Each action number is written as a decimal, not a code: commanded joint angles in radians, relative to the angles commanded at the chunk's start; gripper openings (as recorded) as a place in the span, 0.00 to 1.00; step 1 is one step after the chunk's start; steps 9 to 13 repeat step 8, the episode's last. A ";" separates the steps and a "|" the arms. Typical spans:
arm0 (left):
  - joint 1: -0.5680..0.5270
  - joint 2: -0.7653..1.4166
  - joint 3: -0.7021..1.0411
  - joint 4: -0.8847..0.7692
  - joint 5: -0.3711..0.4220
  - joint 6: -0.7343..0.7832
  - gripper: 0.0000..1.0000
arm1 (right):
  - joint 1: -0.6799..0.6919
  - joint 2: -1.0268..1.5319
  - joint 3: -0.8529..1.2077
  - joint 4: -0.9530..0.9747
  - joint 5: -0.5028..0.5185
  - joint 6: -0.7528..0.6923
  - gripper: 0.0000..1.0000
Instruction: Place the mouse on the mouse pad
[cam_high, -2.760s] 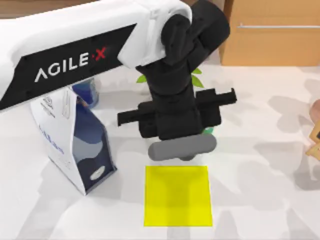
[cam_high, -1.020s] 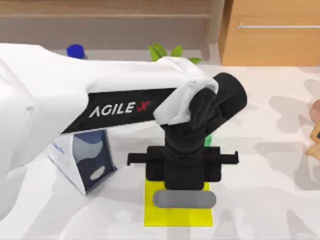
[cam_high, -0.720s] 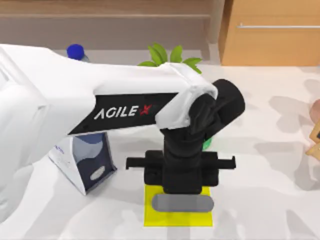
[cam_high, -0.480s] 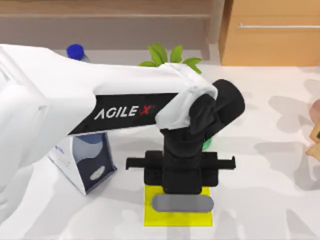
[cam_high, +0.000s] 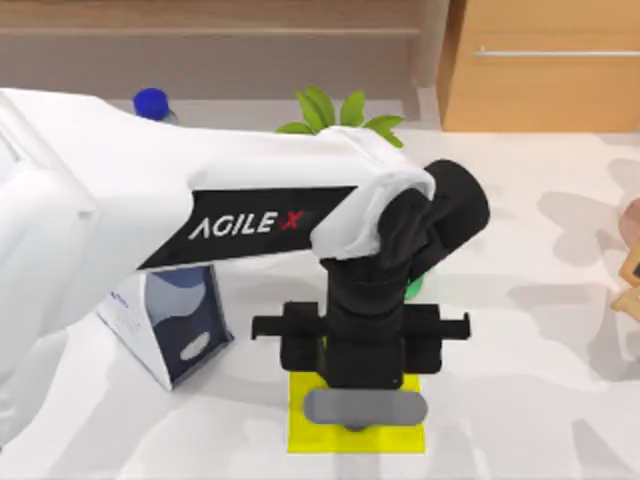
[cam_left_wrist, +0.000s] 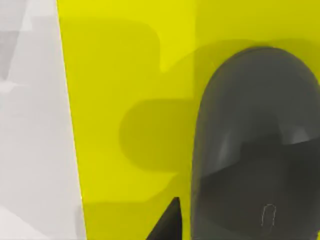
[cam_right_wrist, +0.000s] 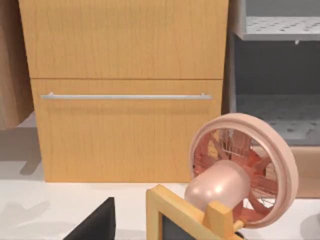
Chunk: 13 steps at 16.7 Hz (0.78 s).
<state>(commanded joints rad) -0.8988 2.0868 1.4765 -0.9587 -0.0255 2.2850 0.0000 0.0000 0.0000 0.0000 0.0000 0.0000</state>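
Left claw (cam_high: 362, 392) spread wide above mouse (cam_high: 364, 407); mouse lying on mouse pad (cam_high: 306, 437), released.

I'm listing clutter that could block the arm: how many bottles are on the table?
1 surely: a blue-capped bottle at the table's far left, behind the left arm. A green thing peeking beside the left gripper may be a second; the arm could hide more.
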 joint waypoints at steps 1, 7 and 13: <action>0.000 0.000 0.000 0.000 0.000 0.000 0.90 | 0.000 0.000 0.000 0.000 0.000 0.000 1.00; 0.000 0.000 0.000 0.000 0.000 0.000 1.00 | 0.000 0.000 0.000 0.000 0.000 0.000 1.00; 0.000 0.000 0.000 0.000 0.000 0.000 1.00 | 0.000 0.000 0.000 0.000 0.000 0.000 1.00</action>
